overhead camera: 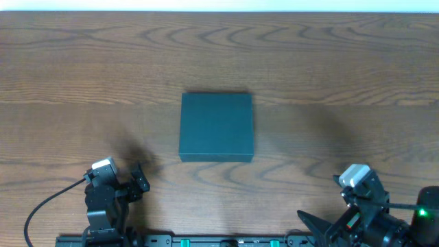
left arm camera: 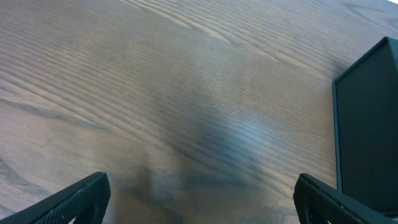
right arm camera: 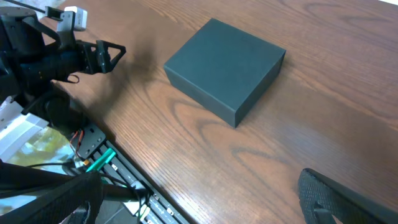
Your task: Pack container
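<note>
A dark teal-green square rigid box (overhead camera: pixel 216 127) lies flat in the middle of the table, its lid down. Its faces are smooth and matt, its edges crisp and straight. There is one such box. It rests on a brown wooden table (overhead camera: pixel 329 62) with long wavy grain and a slight sheen.

Two arms sit at the near edge. The black left gripper (overhead camera: pixel 141 178) is near the box's near left corner but apart from it. Its ribbed fingers are spread wide with only table between them. The black right gripper (right arm camera: pixel 199 186) is well apart from the box, off the near right side. Its two fingers are likewise splayed wide and hold nothing.

A black rail with green fittings (overhead camera: pixel 206 241) runs along the near edge.
</note>
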You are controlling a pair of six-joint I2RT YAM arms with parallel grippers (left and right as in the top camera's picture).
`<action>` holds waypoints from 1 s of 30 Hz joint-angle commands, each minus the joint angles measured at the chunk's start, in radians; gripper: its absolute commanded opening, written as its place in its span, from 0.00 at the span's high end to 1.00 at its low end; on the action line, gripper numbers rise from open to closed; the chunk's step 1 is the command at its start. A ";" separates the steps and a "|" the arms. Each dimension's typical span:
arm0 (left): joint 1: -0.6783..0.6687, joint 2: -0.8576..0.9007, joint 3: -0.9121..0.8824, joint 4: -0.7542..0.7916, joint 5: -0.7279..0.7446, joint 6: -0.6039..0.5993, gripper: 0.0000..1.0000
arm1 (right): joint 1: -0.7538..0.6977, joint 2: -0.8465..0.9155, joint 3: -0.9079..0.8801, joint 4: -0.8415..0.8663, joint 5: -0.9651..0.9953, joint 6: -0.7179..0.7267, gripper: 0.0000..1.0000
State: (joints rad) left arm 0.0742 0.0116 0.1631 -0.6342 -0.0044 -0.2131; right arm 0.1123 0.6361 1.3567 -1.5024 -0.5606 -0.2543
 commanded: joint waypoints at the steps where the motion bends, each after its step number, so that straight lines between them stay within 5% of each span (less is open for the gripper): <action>1: -0.005 -0.008 -0.010 0.002 -0.006 -0.004 0.05 | -0.008 -0.003 0.005 -0.001 -0.003 -0.005 0.01; 25: -0.005 -0.008 -0.010 0.002 -0.006 -0.004 0.05 | -0.007 -0.003 0.005 -0.002 -0.003 -0.005 0.01; 30: -0.005 -0.008 -0.010 0.002 -0.006 -0.004 0.05 | -0.007 -0.018 -0.035 0.095 0.066 -0.096 0.01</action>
State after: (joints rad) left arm 0.0742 0.0116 0.1631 -0.6342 -0.0044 -0.2131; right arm 0.1123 0.6346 1.3506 -1.4464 -0.5251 -0.2874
